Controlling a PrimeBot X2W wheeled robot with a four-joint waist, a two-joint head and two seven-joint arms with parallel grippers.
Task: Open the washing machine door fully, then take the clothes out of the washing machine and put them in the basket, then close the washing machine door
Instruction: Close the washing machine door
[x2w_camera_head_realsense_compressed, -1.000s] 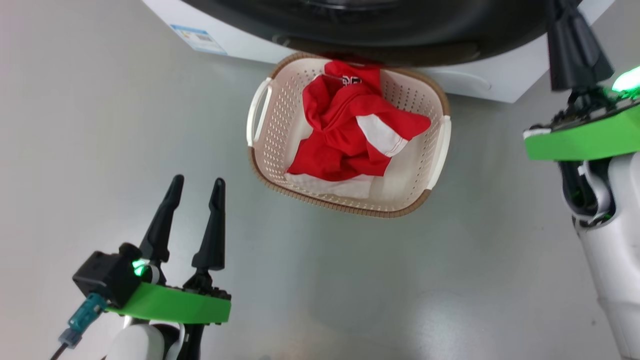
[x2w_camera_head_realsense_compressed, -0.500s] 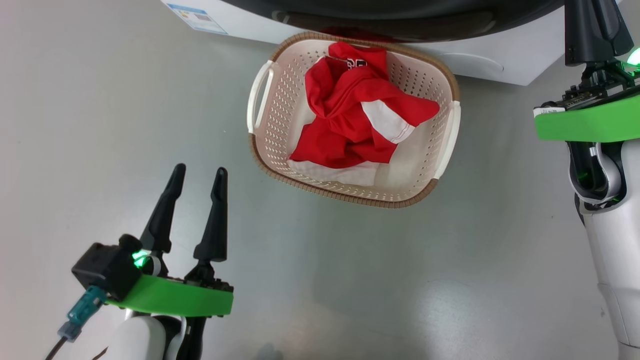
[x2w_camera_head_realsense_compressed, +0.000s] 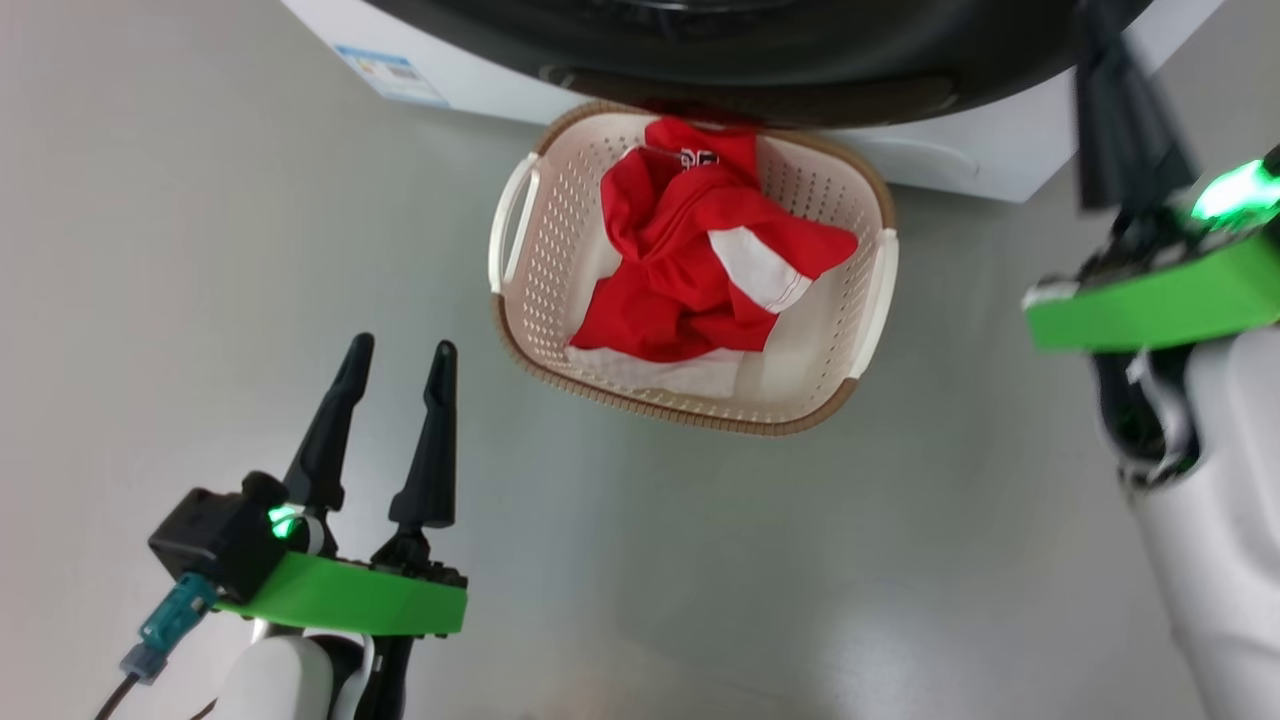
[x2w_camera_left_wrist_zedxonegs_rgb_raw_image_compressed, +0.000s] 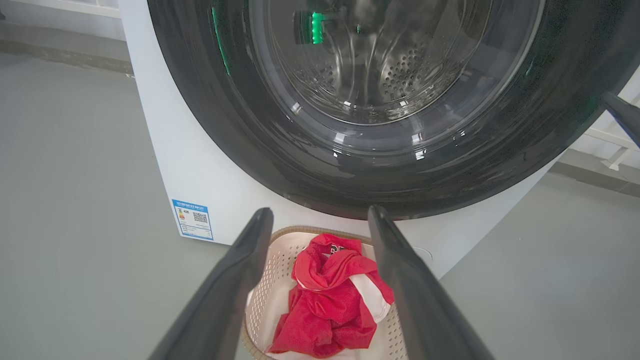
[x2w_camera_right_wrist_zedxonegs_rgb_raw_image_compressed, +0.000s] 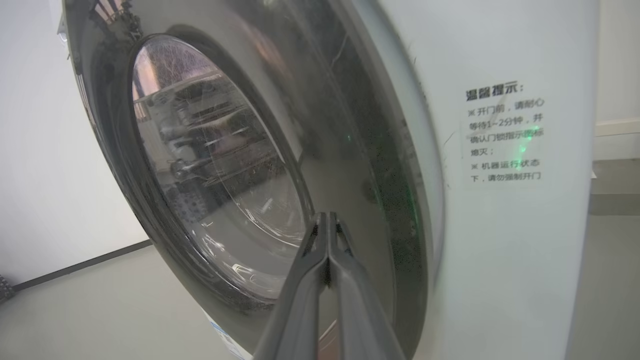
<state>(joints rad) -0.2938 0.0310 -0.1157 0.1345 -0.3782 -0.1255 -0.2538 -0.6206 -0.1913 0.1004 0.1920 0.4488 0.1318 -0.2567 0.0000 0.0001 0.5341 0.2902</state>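
The basket (x2w_camera_head_realsense_compressed: 545, 280) stands on the floor right in front of the washing machine (x2w_camera_head_realsense_compressed: 1000, 150). The clothes (x2w_camera_head_realsense_compressed: 690, 260), crumpled red fabric with white panels, lie inside it. The washing machine door (x2w_camera_left_wrist_zedxonegs_rgb_raw_image_compressed: 240, 125) lies flat against the machine's front, and the steel drum shows through its glass. My left gripper (x2w_camera_head_realsense_compressed: 400, 345) hovers open and empty above the floor, near-left of the basket. From its wrist, the left gripper (x2w_camera_left_wrist_zedxonegs_rgb_raw_image_compressed: 320, 212) points at the basket (x2w_camera_left_wrist_zedxonegs_rgb_raw_image_compressed: 277, 260) and clothes (x2w_camera_left_wrist_zedxonegs_rgb_raw_image_compressed: 330, 300). My right gripper (x2w_camera_head_realsense_compressed: 1110, 60), blurred, is at the machine's right corner. The right gripper (x2w_camera_right_wrist_zedxonegs_rgb_raw_image_compressed: 325, 217) is shut and empty, close to the door (x2w_camera_right_wrist_zedxonegs_rgb_raw_image_compressed: 390, 200).
Grey floor spreads on all sides of the basket. A blue label (x2w_camera_head_realsense_compressed: 395, 75) sits low on the machine's front at the left. A printed notice (x2w_camera_right_wrist_zedxonegs_rgb_raw_image_compressed: 505, 135) is stuck on the white panel right of the door.
The head view swung and came back. My right arm is now blurred and sits a little lower and further left. The left gripper, basket and clothes stay as they were.
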